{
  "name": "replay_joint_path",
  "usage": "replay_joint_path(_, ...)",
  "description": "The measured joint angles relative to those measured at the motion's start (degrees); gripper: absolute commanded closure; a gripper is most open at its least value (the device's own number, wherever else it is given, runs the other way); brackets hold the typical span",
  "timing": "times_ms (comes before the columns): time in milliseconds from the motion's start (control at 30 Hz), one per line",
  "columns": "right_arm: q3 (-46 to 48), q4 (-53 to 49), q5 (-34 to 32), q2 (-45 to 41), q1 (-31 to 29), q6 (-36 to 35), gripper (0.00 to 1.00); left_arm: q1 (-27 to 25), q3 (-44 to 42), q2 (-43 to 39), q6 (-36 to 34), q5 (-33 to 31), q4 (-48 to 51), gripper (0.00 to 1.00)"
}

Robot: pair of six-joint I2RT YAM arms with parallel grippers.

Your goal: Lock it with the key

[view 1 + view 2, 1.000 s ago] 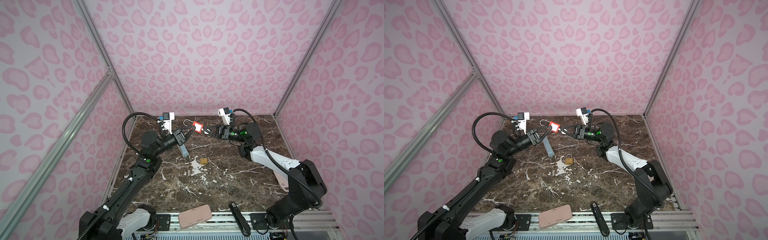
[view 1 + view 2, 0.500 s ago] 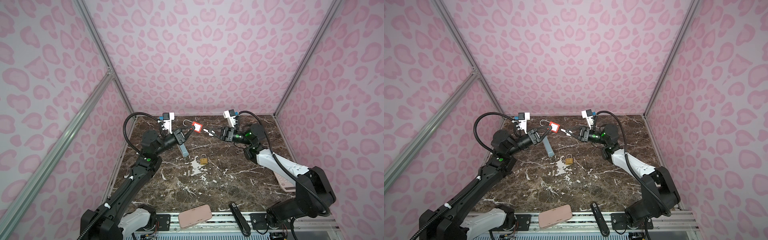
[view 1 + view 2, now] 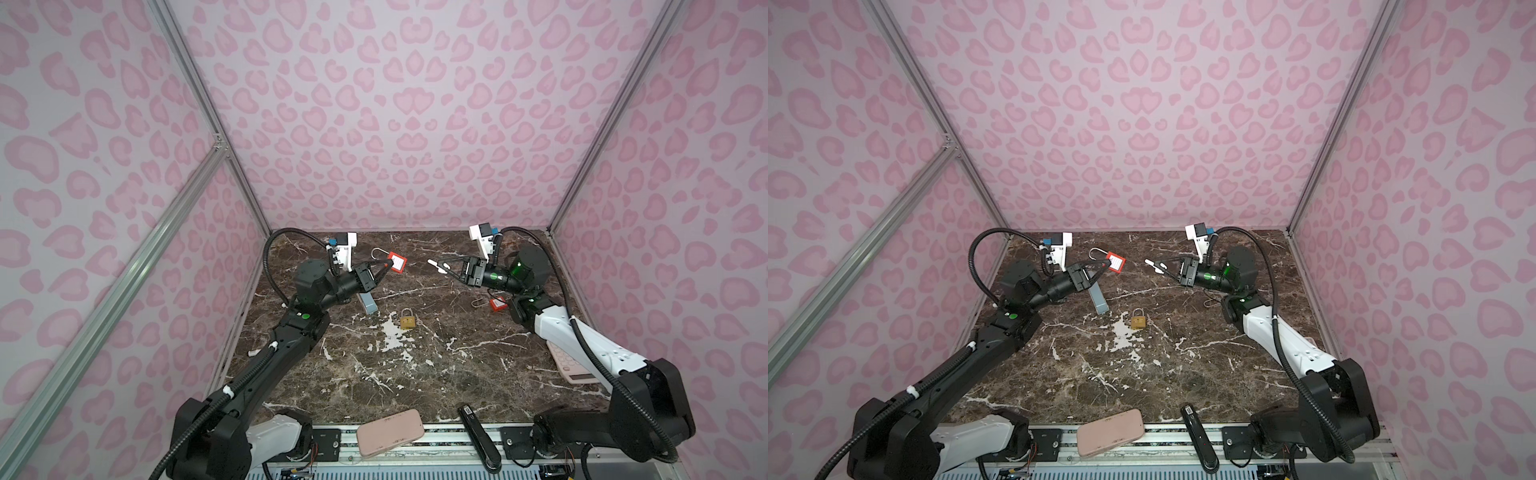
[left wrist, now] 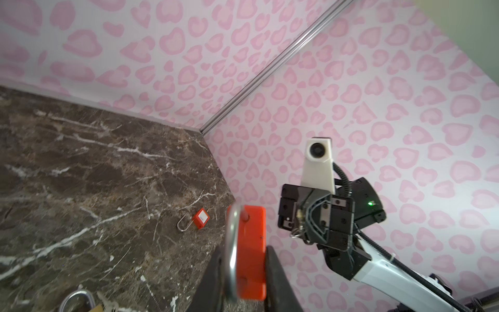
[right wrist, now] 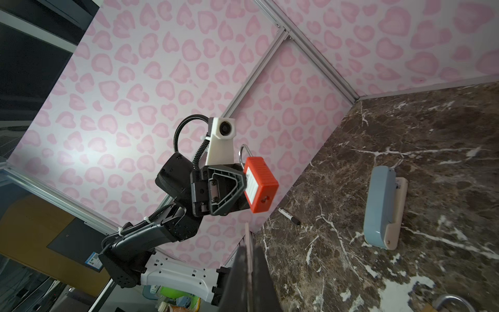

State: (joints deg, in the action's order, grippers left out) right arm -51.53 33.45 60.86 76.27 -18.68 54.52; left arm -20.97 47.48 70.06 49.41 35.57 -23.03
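landmark: brass padlock (image 3: 408, 320), flat on marble table (image 3: 415, 374), roughly mid-table
left gripper (image 3: 383, 269): narrow, clamped on the red padlock body
red padlock (image 3: 396, 263): in the air, back-left of brass padlock; shackle points away from the right arm; in right wrist view the keyhole end faces that camera
right gripper (image 3: 449, 270): jaws squeezed together on the key, raised, back-right of brass padlock
key (image 5: 247, 236): thin blade sticks out past the closed jaws and points toward red padlock
key vs red padlock: apart, clear gap in both top views
second red padlock (image 3: 497, 303): lying on table, right of brass padlock, under right arm
blue stapler (image 3: 368, 302): on table, just left of brass padlock, below left gripper
pink phone case (image 3: 390, 432): front edge, well in front of brass padlock
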Motion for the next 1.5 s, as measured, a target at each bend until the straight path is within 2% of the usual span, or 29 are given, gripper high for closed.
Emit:
replay_joint_path(133, 0.0, -10.3, -0.9, -2.8, 1.0, -7.2, 1.00, -3.4, 0.7, 5.0, -1.6, -1.5, 3.5, 0.97)
replay_joint_path(233, 0.9, -16.6, -3.2, -4.1, 1.7, -10.5, 1.00, -6.9, 4.6, 11.2, -4.8, -2.3, 8.2, 0.97)
replay_joint_path(533, 7.9, -23.3, -11.6, -9.6, 5.0, -10.1, 1.00, -13.1, 19.7, 31.2, -13.7, -2.7, 27.3, 0.97)
replay_joint_path(733, 11.0, -26.1, -13.3, -13.6, 8.4, -9.9, 1.00, -16.9, 27.3, 40.4, -17.9, -3.7, 35.8, 0.97)
replay_joint_path(900, 12.6, -26.5, -13.5, -14.7, 9.2, -9.1, 1.00, -17.7, 30.2, 44.5, -20.2, -5.2, 40.5, 0.97)
replay_joint_path(1300, 12.8, -26.4, -13.2, -13.7, 9.3, -8.6, 1.00, -17.7, 35.3, 47.4, -24.9, -7.5, 47.5, 0.97)
replay_joint_path(1500, 12.8, -26.4, -13.0, -13.7, 9.3, -8.6, 1.00, -17.6, 36.5, 48.6, -25.8, -7.4, 48.2, 0.92)
